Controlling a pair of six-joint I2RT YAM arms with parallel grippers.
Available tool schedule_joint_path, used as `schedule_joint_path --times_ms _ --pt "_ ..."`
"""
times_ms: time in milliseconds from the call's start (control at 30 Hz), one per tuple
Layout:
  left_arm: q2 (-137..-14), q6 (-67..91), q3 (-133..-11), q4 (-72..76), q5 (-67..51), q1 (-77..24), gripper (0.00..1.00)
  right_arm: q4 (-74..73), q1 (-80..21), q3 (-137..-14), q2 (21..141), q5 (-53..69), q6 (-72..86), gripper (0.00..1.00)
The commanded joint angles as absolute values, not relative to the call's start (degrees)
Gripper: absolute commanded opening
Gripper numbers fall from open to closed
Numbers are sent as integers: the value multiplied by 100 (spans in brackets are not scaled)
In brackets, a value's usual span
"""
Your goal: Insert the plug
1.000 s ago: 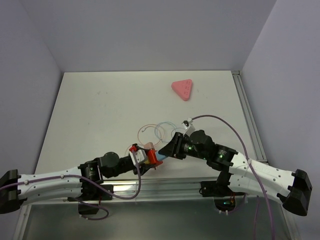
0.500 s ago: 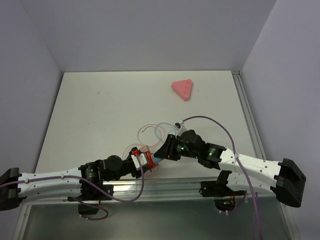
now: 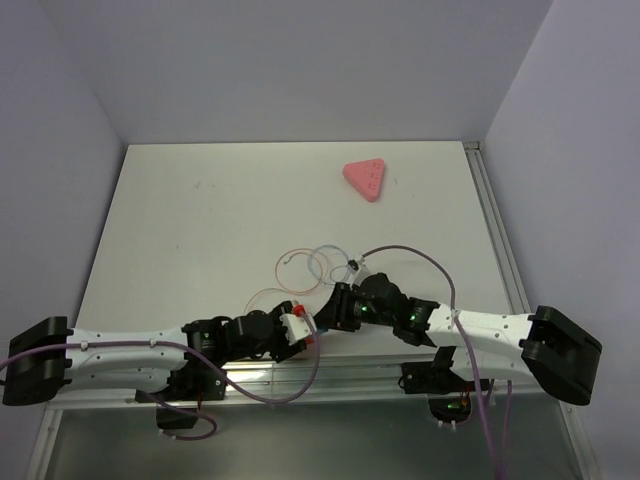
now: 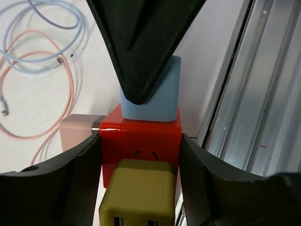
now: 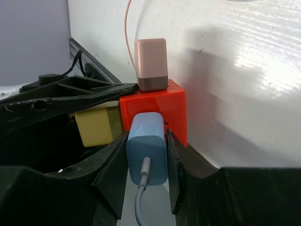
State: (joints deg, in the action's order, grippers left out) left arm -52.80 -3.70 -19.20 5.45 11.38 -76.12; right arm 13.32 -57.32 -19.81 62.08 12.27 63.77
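The light-blue plug [image 5: 146, 151] with its pale cable is gripped between my right gripper's [image 5: 146, 157] fingers. Its front end sits against a face of the orange-red block [image 5: 160, 106]. In the left wrist view the plug [image 4: 150, 96] stands on top of the block [image 4: 141, 139], with the right gripper's dark fingers over it. My left gripper [image 4: 140, 153] is shut on the block's sides. In the top view the two grippers [image 3: 300, 330] [image 3: 328, 313] meet near the table's front edge, and the plug is hidden between them.
A yellow plug [image 4: 136, 193] and a pink plug [image 5: 150, 63] sit in other faces of the block. Thin pink and blue cables [image 3: 310, 262] loop behind the grippers. The pink triangular socket strip [image 3: 365, 179] lies far back right. A metal rail [image 4: 254, 94] runs along the near edge.
Both arms have stretched lower and closer to the front edge. The left gripper with the block has moved down, and the right gripper has closed in on it with the plug.
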Motion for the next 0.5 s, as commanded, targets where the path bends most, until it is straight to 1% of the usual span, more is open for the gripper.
schedule_joint_path --times_ms 0,133,200,233,333,467 --pt "-5413 -598 -2997 2357 1126 -7594 0 2220 -5906 -1637 6301 2443 6354 0" --pt "-5668 -475 -2918 2346 1098 -7603 0 3118 -5757 -1135 6661 2671 6565 0" --pt "-5739 -387 -2717 2539 1177 -7611 0 3645 -5722 -915 7004 2681 6670 0" --pt "-5748 -352 -2603 2905 1221 -7611 0 3908 -5722 -827 7135 2672 6749 0" --pt "-5940 -237 -2215 3452 1380 -7664 0 5077 -5713 -510 7759 2619 7092 0" --pt "-6441 -115 -2215 3524 1468 -7743 0 6299 -5713 -290 8654 2707 7382 0"
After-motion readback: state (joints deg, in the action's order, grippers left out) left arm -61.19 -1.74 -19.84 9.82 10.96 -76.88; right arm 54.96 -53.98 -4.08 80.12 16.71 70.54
